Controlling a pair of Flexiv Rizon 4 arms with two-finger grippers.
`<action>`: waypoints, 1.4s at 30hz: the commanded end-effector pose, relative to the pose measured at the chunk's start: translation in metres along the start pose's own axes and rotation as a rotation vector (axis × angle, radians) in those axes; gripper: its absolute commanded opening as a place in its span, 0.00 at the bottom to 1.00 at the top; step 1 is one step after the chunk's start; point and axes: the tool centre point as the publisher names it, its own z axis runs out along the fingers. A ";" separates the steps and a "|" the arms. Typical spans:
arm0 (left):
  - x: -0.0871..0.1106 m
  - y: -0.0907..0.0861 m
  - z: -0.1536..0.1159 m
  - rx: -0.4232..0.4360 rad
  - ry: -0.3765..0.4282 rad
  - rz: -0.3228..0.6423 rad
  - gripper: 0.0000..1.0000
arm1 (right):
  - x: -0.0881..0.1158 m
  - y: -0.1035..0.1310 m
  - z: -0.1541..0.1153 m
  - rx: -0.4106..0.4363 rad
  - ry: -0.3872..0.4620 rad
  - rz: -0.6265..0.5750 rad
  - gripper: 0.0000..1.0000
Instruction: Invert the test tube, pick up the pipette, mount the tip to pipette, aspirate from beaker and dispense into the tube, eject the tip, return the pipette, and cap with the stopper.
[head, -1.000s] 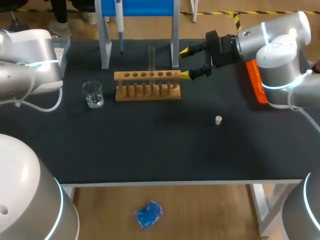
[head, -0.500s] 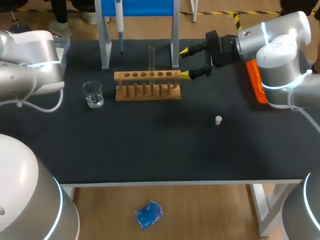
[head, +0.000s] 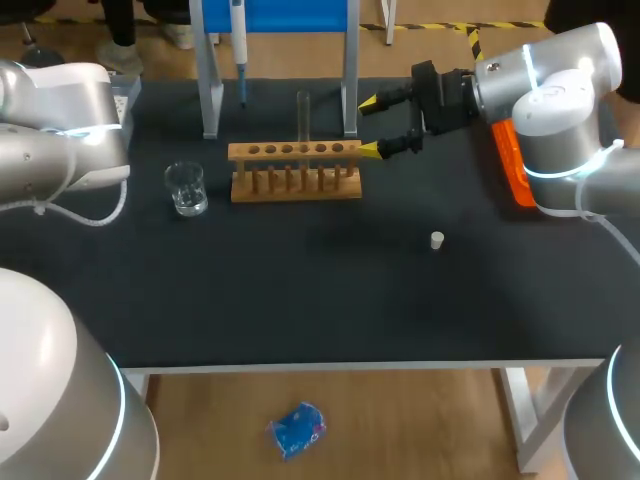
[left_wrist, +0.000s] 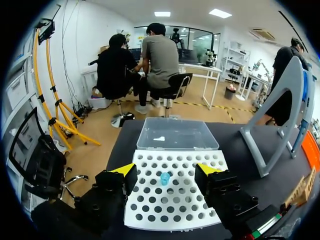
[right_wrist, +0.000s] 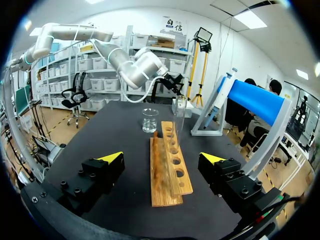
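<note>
The clear glass test tube (head: 303, 112) stands upright in the wooden peg rack (head: 294, 170), in one of the middle holes. The right gripper (head: 369, 126) is wide open just off the rack's right end, holding nothing. A small glass beaker (head: 186, 188) sits left of the rack, and a little white stopper (head: 437, 240) lies nearer the front. The left gripper (left_wrist: 165, 170) is also spread open, over a white perforated tip tray (left_wrist: 175, 212) with one blue tip (left_wrist: 165, 178).

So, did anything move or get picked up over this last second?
Barely. The left gripper is just starting to close; nothing was taken hold of or let go. The right gripper stays open at the rack's end, the left gripper open over the tip box. Tube, beaker, stopper and pipette are unmoved.
</note>
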 end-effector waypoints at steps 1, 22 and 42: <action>0.000 0.001 0.002 -0.003 -0.005 -0.001 0.64 | 0.000 0.000 0.000 -0.001 0.001 -0.001 1.00; -0.002 0.003 0.003 -0.014 -0.020 0.012 0.21 | 0.000 0.000 0.000 -0.001 0.001 -0.001 1.00; -0.001 -0.001 -0.002 -0.009 -0.024 0.022 0.00 | 0.000 0.000 0.000 -0.001 0.001 -0.001 1.00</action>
